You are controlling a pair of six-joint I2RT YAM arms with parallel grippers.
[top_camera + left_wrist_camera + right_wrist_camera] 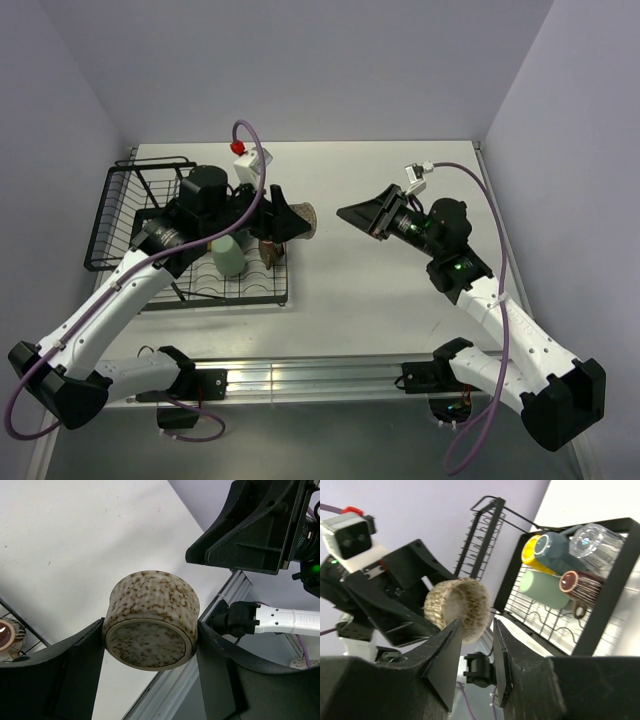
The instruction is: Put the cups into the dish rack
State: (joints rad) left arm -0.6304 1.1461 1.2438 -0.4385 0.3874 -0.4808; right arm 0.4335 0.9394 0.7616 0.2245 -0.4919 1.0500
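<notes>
My left gripper is shut on the speckled beige-brown cup and holds it on its side in the air, just right of the dish rack. In the left wrist view the cup is clamped between both fingers, base toward the camera. My right gripper is open and empty, and points at the cup from the right, a short gap away. In the right wrist view the cup sits just past its fingertips. On the rack's grid lie a yellow mug, a grey mug, a clear glass, a pale green tumbler and a dark mug.
The rack's raised basket stands at its far left end. The table's near edge has a metal rail with both arm bases. Purple cables trail from the wrists. Walls close in the left, far and right sides.
</notes>
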